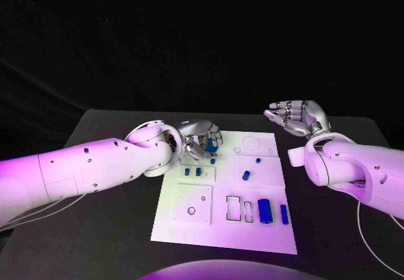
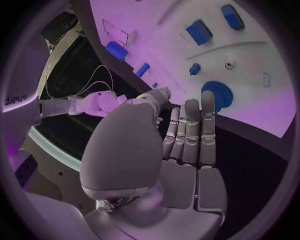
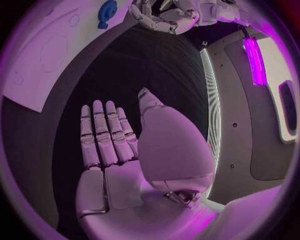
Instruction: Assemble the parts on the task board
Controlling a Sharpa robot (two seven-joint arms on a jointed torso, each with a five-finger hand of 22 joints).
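The white task board lies in the middle of the black table. My left hand hangs over the board's far left corner, fingers stretched out side by side and pointing down at a blue gear that sits there. The fingertips hover clear of the gear; nothing is gripped. The gear shows again in the right wrist view, with the left hand beside it. My right hand is raised beyond the board's far right corner, palm open, fingers straight and empty.
Loose blue parts lie on the board: two small blocks, a short peg, a long cylinder and a bar near the right edge. Rectangular slots and a square plate outline mark the near half.
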